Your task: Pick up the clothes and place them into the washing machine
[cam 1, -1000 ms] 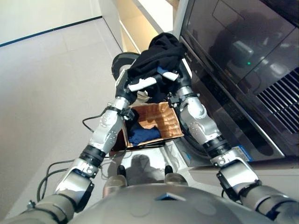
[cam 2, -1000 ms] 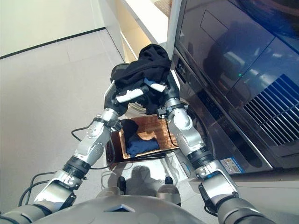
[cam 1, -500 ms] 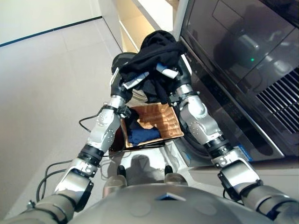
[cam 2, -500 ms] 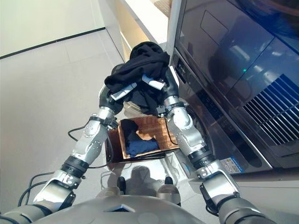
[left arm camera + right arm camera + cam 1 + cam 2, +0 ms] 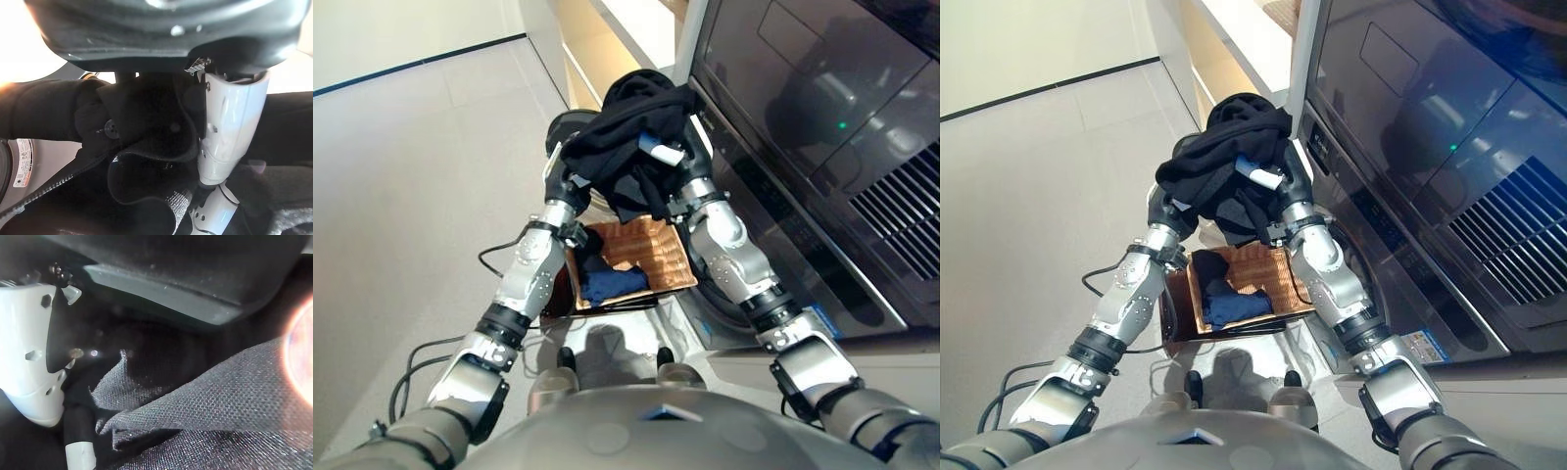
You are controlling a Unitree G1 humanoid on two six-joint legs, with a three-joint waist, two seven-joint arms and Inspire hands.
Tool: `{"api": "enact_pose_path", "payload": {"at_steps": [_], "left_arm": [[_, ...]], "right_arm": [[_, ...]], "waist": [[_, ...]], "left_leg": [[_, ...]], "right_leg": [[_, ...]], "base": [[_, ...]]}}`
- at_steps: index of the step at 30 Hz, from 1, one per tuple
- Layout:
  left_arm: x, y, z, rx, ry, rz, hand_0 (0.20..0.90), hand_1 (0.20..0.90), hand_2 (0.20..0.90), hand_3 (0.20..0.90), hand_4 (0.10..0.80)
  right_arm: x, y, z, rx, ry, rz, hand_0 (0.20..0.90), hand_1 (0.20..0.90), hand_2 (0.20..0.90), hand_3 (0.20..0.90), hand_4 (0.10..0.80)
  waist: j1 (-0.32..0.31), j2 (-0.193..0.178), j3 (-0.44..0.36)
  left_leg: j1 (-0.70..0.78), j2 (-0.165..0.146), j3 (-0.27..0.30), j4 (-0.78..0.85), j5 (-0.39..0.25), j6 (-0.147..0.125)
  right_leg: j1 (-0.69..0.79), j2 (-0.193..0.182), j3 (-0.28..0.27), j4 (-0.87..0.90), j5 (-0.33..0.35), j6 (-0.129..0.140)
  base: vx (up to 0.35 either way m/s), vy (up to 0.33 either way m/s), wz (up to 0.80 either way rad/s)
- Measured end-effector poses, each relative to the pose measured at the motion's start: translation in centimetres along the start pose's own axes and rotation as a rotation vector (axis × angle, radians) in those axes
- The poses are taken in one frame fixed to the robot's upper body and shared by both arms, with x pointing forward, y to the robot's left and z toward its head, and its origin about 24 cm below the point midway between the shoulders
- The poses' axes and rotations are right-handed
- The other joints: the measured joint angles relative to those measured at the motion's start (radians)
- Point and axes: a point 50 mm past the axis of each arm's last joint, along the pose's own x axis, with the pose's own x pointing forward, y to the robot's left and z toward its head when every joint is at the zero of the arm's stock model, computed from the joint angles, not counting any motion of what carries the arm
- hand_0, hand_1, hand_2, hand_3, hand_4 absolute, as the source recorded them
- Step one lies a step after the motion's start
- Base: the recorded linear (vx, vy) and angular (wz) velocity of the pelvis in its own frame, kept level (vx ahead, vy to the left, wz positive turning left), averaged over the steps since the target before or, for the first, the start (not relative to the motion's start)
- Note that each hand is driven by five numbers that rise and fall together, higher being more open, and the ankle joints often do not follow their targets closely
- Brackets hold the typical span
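A bundle of black clothes [image 5: 631,137] hangs in the air in front of the dark washing machine [image 5: 783,127], above the basket. My left hand [image 5: 564,186] grips it from the left, mostly draped by the cloth. In the left wrist view its white-covered thumb [image 5: 230,127] presses into the black cloth [image 5: 146,137]. My right hand [image 5: 668,157] holds the bundle's right side, its white thumb lying on the fabric. The right wrist view shows that thumb [image 5: 34,362] against folds of dark woven fabric [image 5: 220,401].
Below the bundle a brown wicker basket [image 5: 661,250] stands on the floor, with a blue garment [image 5: 612,284] and a dark piece [image 5: 592,262] in it. A pale cabinet [image 5: 592,49] stands beyond. Light floor [image 5: 411,176] stretches to the left.
The bundle now hangs slightly further left, away from the machine. Cloth has slid over my left hand, hiding its white thumb in the eye views.
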Motion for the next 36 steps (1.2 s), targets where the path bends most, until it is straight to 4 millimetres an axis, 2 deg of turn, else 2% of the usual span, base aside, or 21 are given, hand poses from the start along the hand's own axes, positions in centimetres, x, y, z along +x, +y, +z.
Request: {"api": "enact_pose_path", "payload": {"at_steps": [6, 7, 8, 9, 36], "left_arm": [[0.00, 0.00, 0.00, -0.001, 0.000, 0.000, 0.200, 0.200, 0.200, 0.200, 0.300], [0.00, 0.00, 0.00, -0.001, 0.000, 0.000, 0.200, 0.200, 0.200, 0.200, 0.300], [0.00, 0.01, 0.01, -0.001, 0.000, 0.000, 0.200, 0.200, 0.200, 0.200, 0.300], [0.00, 0.01, 0.01, -0.001, -0.001, 0.001, 0.200, 0.200, 0.200, 0.200, 0.300], [0.02, 0.50, 0.42, -0.007, -0.031, 0.060, 0.200, 0.200, 0.200, 0.200, 0.300]], "right_arm": [[0.02, 0.02, 0.02, -0.001, -0.001, 0.001, 0.200, 0.200, 0.200, 0.200, 0.300], [0.03, 0.02, 0.03, -0.001, -0.001, 0.001, 0.491, 0.491, 0.491, 0.491, 0.508], [0.03, 0.02, 0.04, -0.001, -0.001, 0.001, 0.532, 0.532, 0.532, 0.532, 0.537], [0.04, 0.02, 0.06, -0.003, -0.001, 0.002, 0.900, 0.900, 0.900, 0.900, 0.800], [0.06, 0.01, 0.09, -0.006, -0.002, 0.002, 0.900, 0.900, 0.900, 0.900, 0.800]], "waist": [[0.000, 0.000, 0.000], [0.000, -0.001, 0.000], [0.000, -0.001, 0.000], [0.000, -0.001, 0.000], [0.000, -0.009, 0.002]], "left_leg": [[0.000, 0.000, 0.000, 0.000, 0.000, 0.000], [0.000, 0.000, 0.000, 0.000, 0.000, 0.000], [0.000, 0.000, 0.000, 0.000, 0.000, 0.000], [0.000, 0.000, 0.000, 0.000, 0.000, 0.000], [0.000, 0.001, 0.003, 0.000, -0.001, -0.001]], "right_leg": [[0.000, 0.000, 0.000, 0.000, 0.000, 0.000], [0.000, 0.000, 0.000, 0.000, 0.000, 0.000], [0.000, 0.000, 0.000, 0.000, 0.000, 0.000], [0.000, 0.000, 0.001, 0.000, 0.000, 0.000], [-0.003, 0.001, 0.005, 0.000, 0.000, 0.000]], "base": [[0.000, 0.000, 0.00], [0.000, 0.000, 0.00], [0.000, 0.000, 0.00], [0.000, 0.000, 0.00], [0.000, 0.000, 0.00]]}}
